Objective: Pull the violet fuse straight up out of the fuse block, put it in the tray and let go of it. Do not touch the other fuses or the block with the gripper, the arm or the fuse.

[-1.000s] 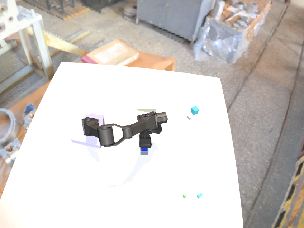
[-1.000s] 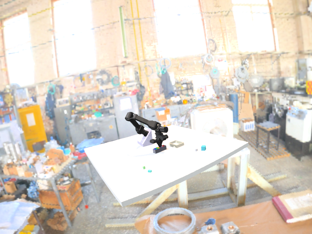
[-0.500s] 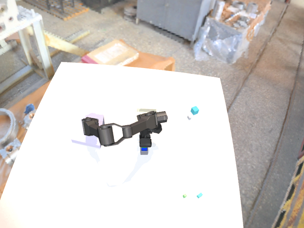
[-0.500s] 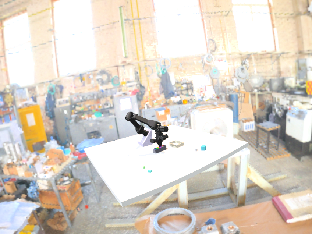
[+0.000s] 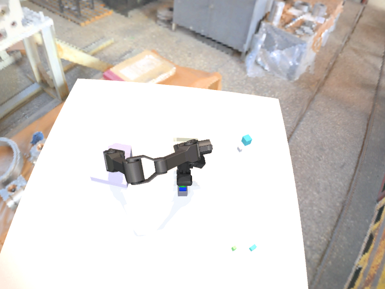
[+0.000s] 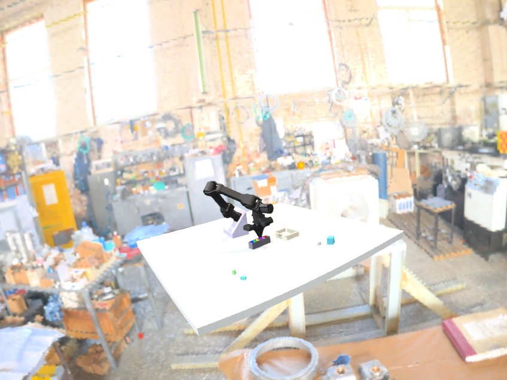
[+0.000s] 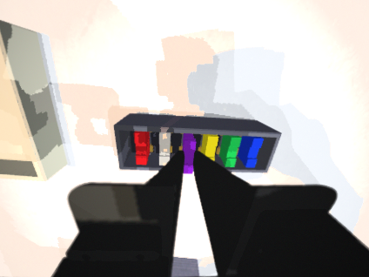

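Brick walls (image 6: 311,106), tall bright windows (image 6: 122,57), cluttered shelves (image 6: 151,171) far left, yellow cabinet (image 6: 53,204), white table (image 6: 295,269) on wooden legs, gritty concrete floor (image 5: 329,149)

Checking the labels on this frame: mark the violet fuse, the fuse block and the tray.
violet fuse (image 7: 188,148): wrist view, its front face.
fuse block (image 7: 191,122): wrist view, dark top wall.
tray (image 6: 286,233): exterior view, its near rim.
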`<state>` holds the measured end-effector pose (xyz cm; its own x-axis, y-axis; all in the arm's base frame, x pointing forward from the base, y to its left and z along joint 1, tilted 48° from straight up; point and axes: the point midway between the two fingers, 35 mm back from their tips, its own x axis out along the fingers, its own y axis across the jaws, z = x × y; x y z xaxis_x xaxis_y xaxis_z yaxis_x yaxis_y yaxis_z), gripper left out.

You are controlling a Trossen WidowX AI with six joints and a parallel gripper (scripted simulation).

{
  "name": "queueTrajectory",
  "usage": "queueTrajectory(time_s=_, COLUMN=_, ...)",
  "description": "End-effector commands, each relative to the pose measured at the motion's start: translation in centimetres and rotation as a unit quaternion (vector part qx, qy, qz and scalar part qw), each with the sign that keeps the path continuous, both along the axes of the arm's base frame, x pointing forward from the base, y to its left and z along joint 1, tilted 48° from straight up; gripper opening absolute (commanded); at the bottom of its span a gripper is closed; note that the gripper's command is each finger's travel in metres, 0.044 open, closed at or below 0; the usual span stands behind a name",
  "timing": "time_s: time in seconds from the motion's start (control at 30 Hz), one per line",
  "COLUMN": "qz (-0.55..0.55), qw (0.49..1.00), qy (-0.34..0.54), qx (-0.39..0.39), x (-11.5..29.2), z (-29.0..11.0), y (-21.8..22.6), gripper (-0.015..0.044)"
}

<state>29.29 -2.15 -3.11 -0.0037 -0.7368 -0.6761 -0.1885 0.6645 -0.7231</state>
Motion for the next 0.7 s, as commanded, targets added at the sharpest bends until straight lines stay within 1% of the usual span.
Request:
queueTrajectory(time_s=0.0, qz=-0.001, qw=1.000, qy=-0.004, qx=0.003, x=0.12, z=0.30, y=0.39, gripper=0.0000)
queueTrajectory(time_s=0.67, qz=0.000, qw=1.000, qy=-0.003, qx=0.003, x=0.12, z=0.96, y=1.12, gripper=0.0000)
